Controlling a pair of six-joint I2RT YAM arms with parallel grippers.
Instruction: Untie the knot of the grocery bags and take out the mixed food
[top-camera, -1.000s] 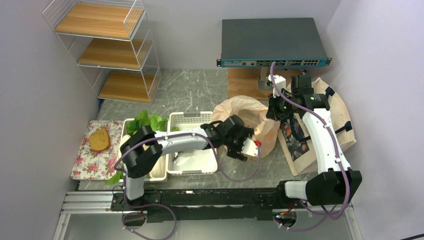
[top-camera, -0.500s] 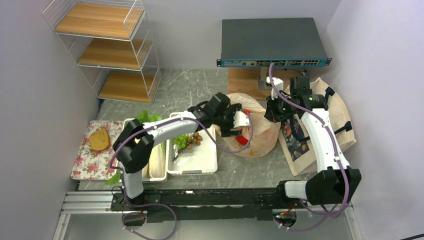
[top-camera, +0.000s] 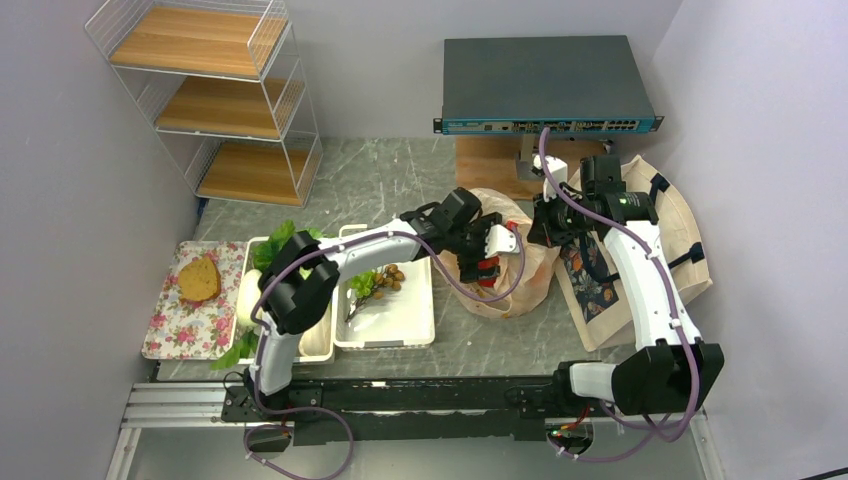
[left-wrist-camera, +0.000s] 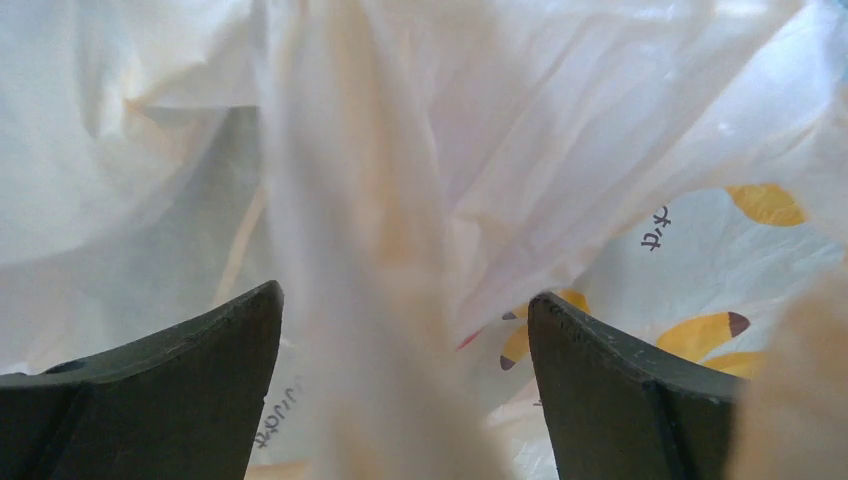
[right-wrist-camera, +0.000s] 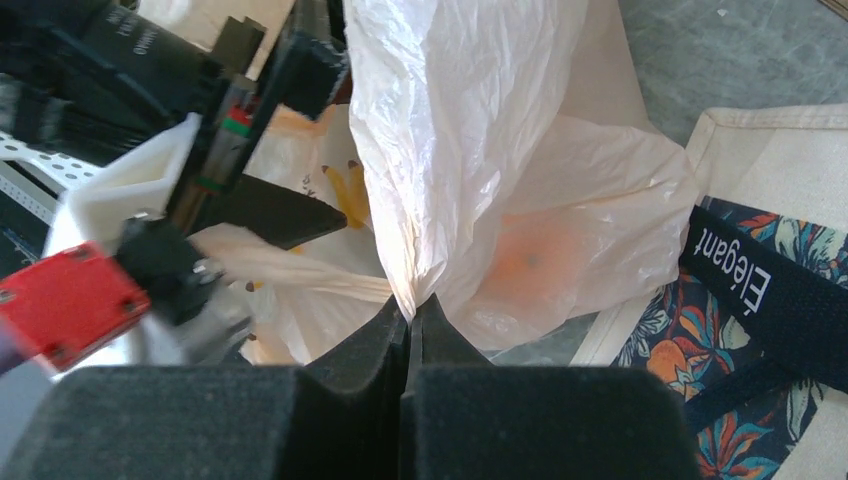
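The left arm stretches rightward, wrist tipped down, the left gripper (left-wrist-camera: 405, 305) wide open. Its fingers (left-wrist-camera: 180, 400) sit inside the mouth of the plastic bag (top-camera: 533, 272), film all around them (a yellow-printed packet (left-wrist-camera: 700, 250) just ahead, to the right). The right arm reaches forward and bends inward; the right gripper (right-wrist-camera: 408, 318) is closed, pinching the bag's rim at its tips — the canvas tote (right-wrist-camera: 770, 150) lies just right of it.

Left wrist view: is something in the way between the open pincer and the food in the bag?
Yes. A loose fold of the plastic bag hangs right between the open fingers of the left pincer, in front of a printed packet deeper inside.
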